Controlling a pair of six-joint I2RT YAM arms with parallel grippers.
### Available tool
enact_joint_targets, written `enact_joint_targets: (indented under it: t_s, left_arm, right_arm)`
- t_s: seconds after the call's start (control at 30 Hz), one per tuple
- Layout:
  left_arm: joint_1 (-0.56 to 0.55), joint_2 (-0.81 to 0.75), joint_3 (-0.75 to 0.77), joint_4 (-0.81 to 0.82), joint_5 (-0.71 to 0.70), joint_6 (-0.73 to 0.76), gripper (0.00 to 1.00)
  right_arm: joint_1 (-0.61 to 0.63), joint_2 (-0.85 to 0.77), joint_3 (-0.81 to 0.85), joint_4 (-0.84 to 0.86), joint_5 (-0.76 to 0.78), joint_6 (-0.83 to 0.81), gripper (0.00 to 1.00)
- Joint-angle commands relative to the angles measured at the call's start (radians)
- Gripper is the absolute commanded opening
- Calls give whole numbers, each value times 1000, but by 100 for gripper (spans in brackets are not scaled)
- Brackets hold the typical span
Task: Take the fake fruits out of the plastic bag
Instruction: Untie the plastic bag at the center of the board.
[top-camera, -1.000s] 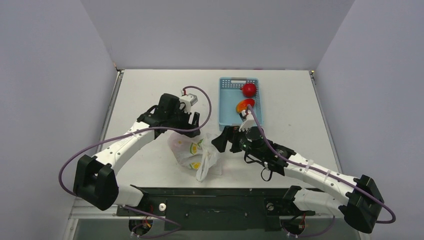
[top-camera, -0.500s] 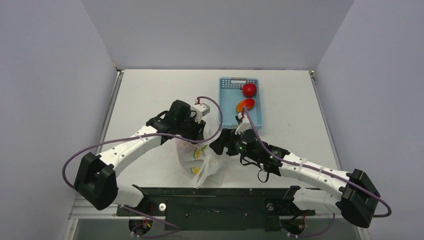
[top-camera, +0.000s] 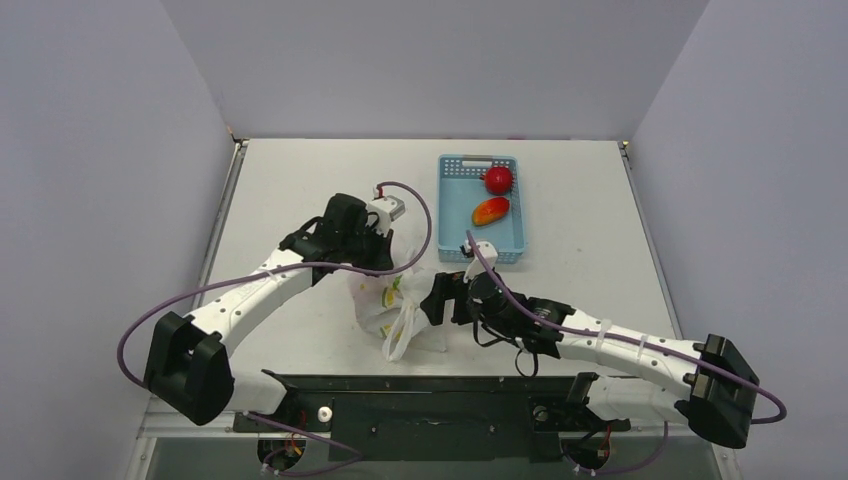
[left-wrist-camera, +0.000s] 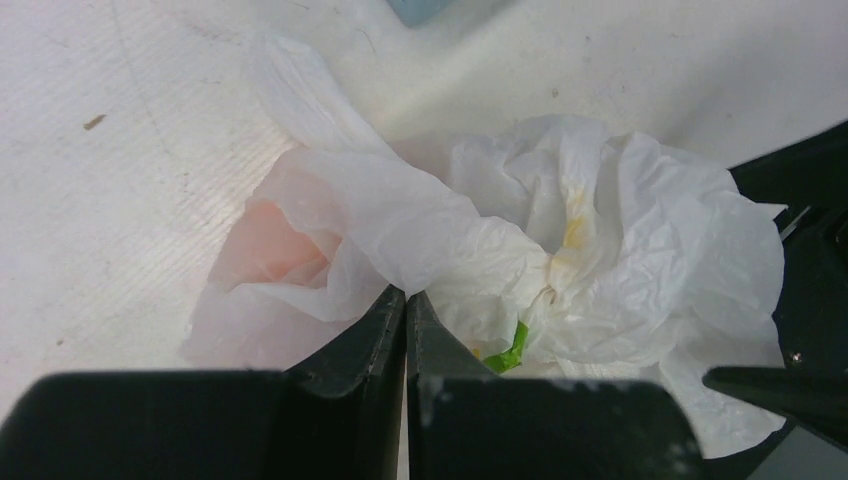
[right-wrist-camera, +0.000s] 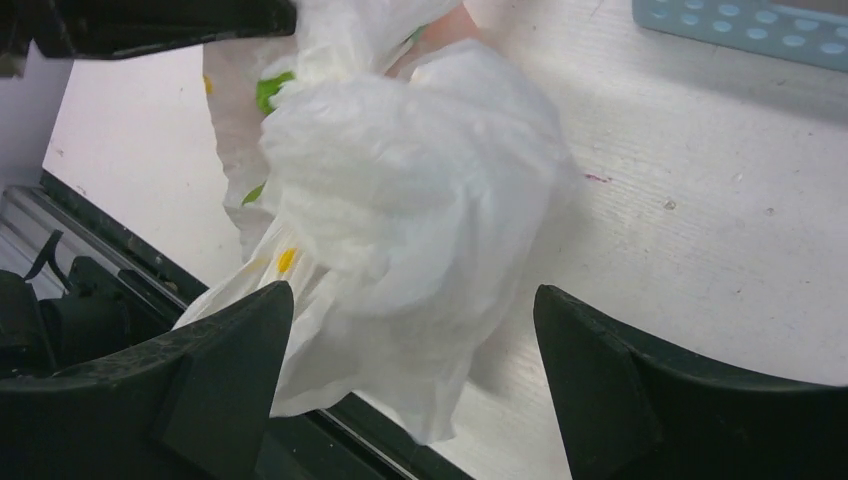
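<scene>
The plastic bag (top-camera: 393, 305) lies crumpled on the table (top-camera: 290, 180), lower centre of the top view, between the two grippers and just below-left of the blue basket (top-camera: 446, 210). Its long axis runs roughly top-to-bottom in that frame. The bunched upper end is under the L gripper (top-camera: 385, 268), and a twisted tail points down toward the near table edge. In the L wrist view the L gripper (left-wrist-camera: 405, 297) has its fingers pressed together, w/ a fold of the bag (left-wrist-camera: 560, 240) nipped at the tips, bottom centre of frame. The rest of the film billows up and to the right, and a loose flap trails to the upper left. A pinkish patch (left-wrist-camera: 268, 250) shows through the film at centre-left; can't tell what it is. The R gripper (top-camera: 438, 298) sits just right of the bag, pointing left at it. In the R wrist view the R gripper (right-wrist-camera: 410, 292) is spread wide, w/ the bag (right-wrist-camera: 400, 190) bulging between the fingers (right-wrist-camera: 215, 360). They are not clamped on it, and yellow and green print shows at upper left. A red apple (top-camera: 498, 179) and a red-orange mango (top-camera: 490, 211) lie in the basket, well apart from the bag.
</scene>
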Motion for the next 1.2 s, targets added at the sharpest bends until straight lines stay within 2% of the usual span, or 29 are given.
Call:
enact_joint_targets:
  t_s: [0.0,0.1,0.2,0.27,0.37,0.47,1.17]
  left_arm:
    - [22,-58,10,54,-57,-9,0]
    - [25,-76,2,65,-69,-4,0]
    - [27,-97,-10,73,-73,-2,0]
    - [27,-112,-19,84,-77,-2,0]
    - [27,-123,-25,92,-79,-1,0]
    - [28,-118,-25,90,-76,0,0]
    - [28,-82,-3,69,-29,16,0]
  right_arm:
    - [80,25,125,-40,157,-77,87]
    - [106,63,180,-65,218,-79,87]
    - [133,60,214,-74,340,-52,87]
    - [136,55,225,-61,355,-36,87]
    - [151,52,261,-79,394,-53,74]
    - [171,32,290,-95,469,-98,71]
    - [125,276,319,29,331,3,68]
